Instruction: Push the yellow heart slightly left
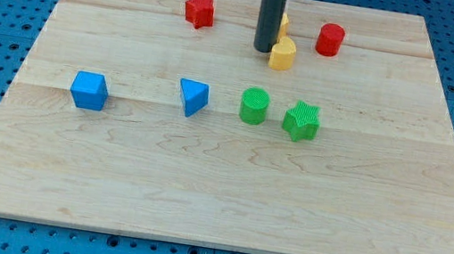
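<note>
The yellow heart (283, 55) lies on the far part of the bench (200, 186), between the red star (198, 10) to its left and the red cylinder (330, 40) to its right. My tip (263, 49) stands just beside the heart's left edge, touching or nearly so. There is no gripper on this rig, only a plain rod, so nothing can be held.

Procedure: a leftward push requires contact on the heart's right side, whereas the tip stands on the left. Route the tip round the near side of the heart, clear of it, then approach from the right. Strike through the block's middle, since off-centre contact is likely to spin it. Keep the stroke short: only a slight shift is wanted.

A second yellow block (283, 20) shows partly behind the rod; its shape cannot be made out. Avoid it on the detour.

The blocks appear to be moulded plastic, the green cylinder (254, 106) and green star (301, 121) ridged on top. The bench is smooth pale wood, so blocks should slide readily.
</note>
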